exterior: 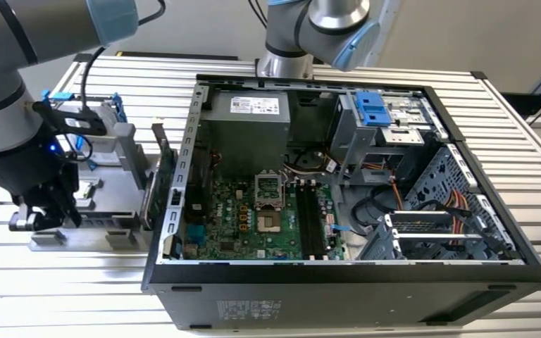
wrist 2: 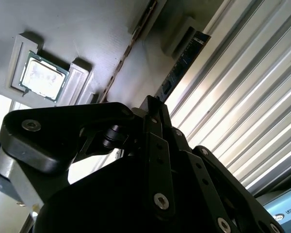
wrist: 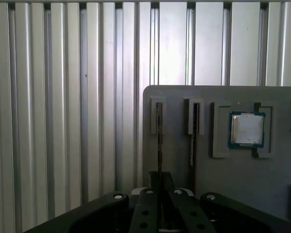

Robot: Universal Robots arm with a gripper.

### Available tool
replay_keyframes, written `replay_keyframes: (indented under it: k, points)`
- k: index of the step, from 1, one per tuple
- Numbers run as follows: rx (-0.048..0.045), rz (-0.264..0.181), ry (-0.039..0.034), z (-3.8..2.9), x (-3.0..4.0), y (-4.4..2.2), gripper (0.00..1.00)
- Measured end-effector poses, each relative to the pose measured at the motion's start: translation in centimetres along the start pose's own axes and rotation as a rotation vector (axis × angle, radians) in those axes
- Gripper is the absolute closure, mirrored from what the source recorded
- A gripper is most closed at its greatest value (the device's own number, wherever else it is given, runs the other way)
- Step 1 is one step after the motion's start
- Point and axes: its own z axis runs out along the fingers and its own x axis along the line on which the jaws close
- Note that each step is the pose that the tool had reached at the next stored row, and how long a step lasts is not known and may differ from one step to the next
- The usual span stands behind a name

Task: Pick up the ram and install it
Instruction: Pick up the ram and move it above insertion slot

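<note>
Grey is the holder (exterior: 110, 236) that sits on the ribbed metal desk (exterior: 524, 155) at the exterior view's left, just beside the open computer case (exterior: 346, 282); the claw (exterior: 43, 211) hangs low over the holder, well apart from the board inside the case; the long memory slots (exterior: 310, 222) on that board look bare, so nothing is installed yet.

In the second wrist view the claw (wrist 2: 153, 108) meets the near end of the ram (wrist 2: 184, 58), a dark thin stick standing on edge above the slot closest to the holder's rim, with the desk (wrist 2: 242, 97) just past it; a second thin stick (wrist 2: 128, 51) stands in the neighbouring slot; the square silver processor (wrist 2: 41, 75) lies in its own pocket further in.

In the first wrist view the ram (wrist: 158, 141) runs straight down into the claw (wrist: 160, 182); the fingers are drawn close together with the stick between them, so the claw seems clenched on the ram, though the contact itself is too dark to be sure; the other stick (wrist: 194, 131) and the processor (wrist: 247, 129) sit untouched on the holder (wrist: 276, 170).

By my reading the work is past the grasp: the ram is gripped and lifted out of its slot; carrying and pressing it into the board are left.
</note>
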Motion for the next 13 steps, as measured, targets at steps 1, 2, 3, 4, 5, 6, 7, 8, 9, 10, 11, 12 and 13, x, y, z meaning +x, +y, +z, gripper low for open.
replay_keyframes:
  k: [1,2,3,4,5,6,7,8,9,10,11,12,13]
  points:
    - [0.0000,0.000,0.0000,-0.08,0.00,0.00,1.00]
    - [0.0000,0.000,0.0000,-0.15,0.00,0.00,1.00]
    - [0.0000,0.000,0.0000,-0.22,0.00,0.00,1.00]
    - [0.0000,0.000,0.0000,-0.29,0.01,0.00,1.00]
    - [-0.0001,0.000,0.0001,-0.36,0.01,0.00,1.00]
    - [0.0000,0.000,0.0000,-0.41,0.01,0.00,1.00]
    - [0.0000,0.000,-0.0001,-0.46,0.01,0.00,1.00]
    - [0.0000,0.000,0.0000,-0.52,0.01,0.00,1.00]
    - [0.0000,0.000,0.0000,-0.58,0.01,0.00,1.00]
    - [0.0000,0.000,0.0000,-0.64,0.02,0.00,1.00]
    - [0.0000,0.000,0.0000,-0.71,0.02,0.00,1.00]
    - [0.0000,0.000,0.0000,-0.76,0.02,0.01,1.00]
    - [0.0000,0.000,0.0000,-0.82,0.02,0.01,1.00]
